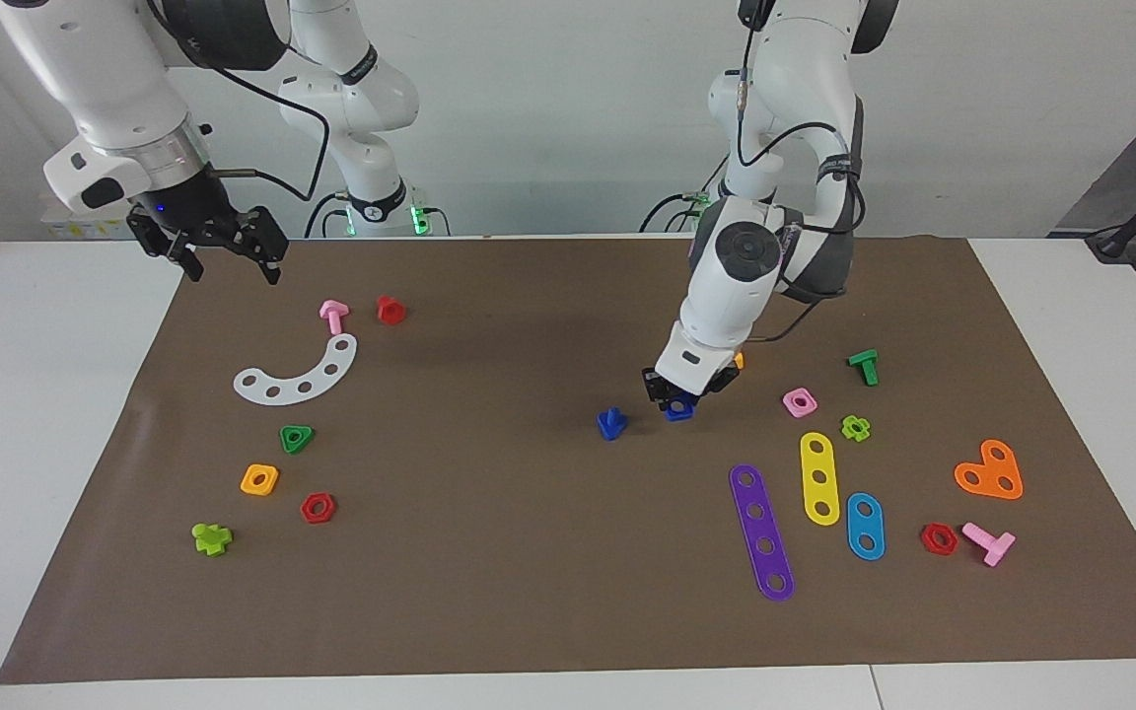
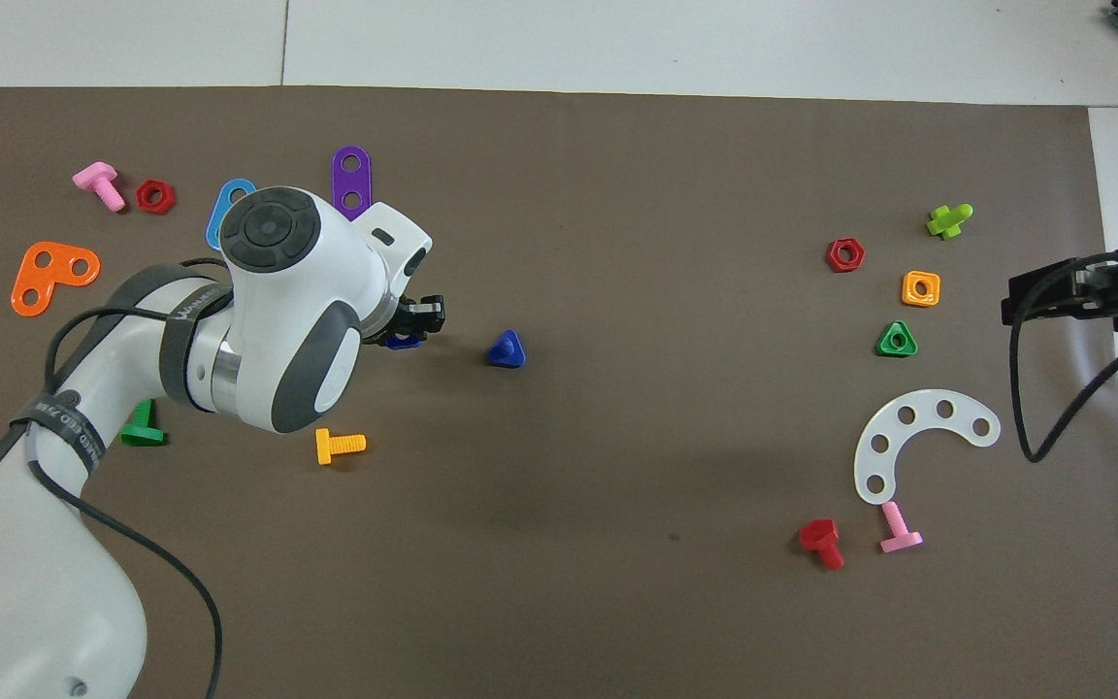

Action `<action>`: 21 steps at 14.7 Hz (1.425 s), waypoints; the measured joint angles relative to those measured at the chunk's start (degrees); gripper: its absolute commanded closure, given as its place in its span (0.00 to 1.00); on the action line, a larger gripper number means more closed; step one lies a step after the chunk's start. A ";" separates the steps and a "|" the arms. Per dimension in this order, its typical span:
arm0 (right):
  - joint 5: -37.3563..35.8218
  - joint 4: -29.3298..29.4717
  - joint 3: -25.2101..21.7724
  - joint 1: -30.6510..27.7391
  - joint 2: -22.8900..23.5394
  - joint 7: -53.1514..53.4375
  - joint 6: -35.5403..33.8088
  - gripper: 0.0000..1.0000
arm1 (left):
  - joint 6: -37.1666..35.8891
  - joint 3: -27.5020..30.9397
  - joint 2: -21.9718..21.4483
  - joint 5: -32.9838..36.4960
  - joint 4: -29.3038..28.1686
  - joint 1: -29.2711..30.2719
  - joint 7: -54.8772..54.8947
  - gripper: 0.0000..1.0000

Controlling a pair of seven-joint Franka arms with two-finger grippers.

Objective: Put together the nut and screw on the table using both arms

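Note:
The dark-blue square nut [image 1: 678, 410] is held above the brown mat [image 1: 529, 552] near its middle, toward the left arm's end. My left gripper [image 1: 681, 398] is raised above the mat, shut on this nut. In the overhead view, only an edge of the nut [image 2: 404, 342] shows under the left gripper [image 2: 415, 324]. The dark-blue screw [image 1: 611, 422] stands on its triangular head beside the nut, toward the right arm's end; it also shows in the overhead view [image 2: 507, 349]. My right gripper [image 1: 229, 258] is open and empty, raised over the mat's edge at its own end, waiting.
A pink square nut [image 1: 800, 401], a green screw [image 1: 864, 367], an orange screw [image 2: 339, 445] and yellow [image 1: 819, 477], purple [image 1: 761, 532] and blue [image 1: 865, 526] strips lie around the left gripper. A white arc [image 1: 300, 375], a green triangular nut [image 1: 296, 438] and an orange square nut [image 1: 259, 479] lie at the right arm's end.

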 measured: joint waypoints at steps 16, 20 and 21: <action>0.01 -0.66 -0.03 -0.48 -0.02 -0.02 0.00 0.00 | 0.15 0.05 5.02 0.00 4.78 -5.71 -9.35 0.73; 0.01 -0.69 -0.03 -0.48 -0.04 -0.02 0.00 0.00 | 1.62 0.43 5.80 0.00 4.79 -5.73 -9.42 0.74; 0.01 -0.69 -0.03 -0.48 -0.05 -0.02 0.00 0.00 | 1.95 0.47 6.02 0.00 4.79 -5.73 -9.42 0.74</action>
